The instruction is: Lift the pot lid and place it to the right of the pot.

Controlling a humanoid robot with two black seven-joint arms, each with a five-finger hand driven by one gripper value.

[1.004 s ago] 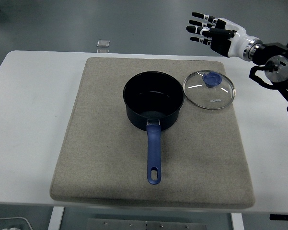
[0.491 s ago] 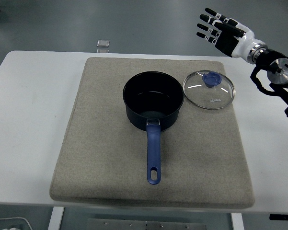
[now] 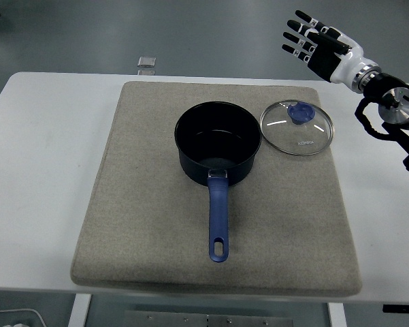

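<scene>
The pot lid (image 3: 297,128) lies flat on the mat (image 3: 143,197), just right of the open pot (image 3: 218,143). The right hand (image 3: 318,46) hangs above the desk's (image 3: 41,170) far corner, fingers spread, holding nothing, so the task looks done.

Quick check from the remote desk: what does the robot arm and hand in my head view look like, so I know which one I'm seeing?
It is the right hand: five black segmented fingers with white joint bands, a white shell over the back, and a silver metal wrist ring. Behind it, the black jointed arm carries a round silver disc. The left arm is out of view.
</scene>
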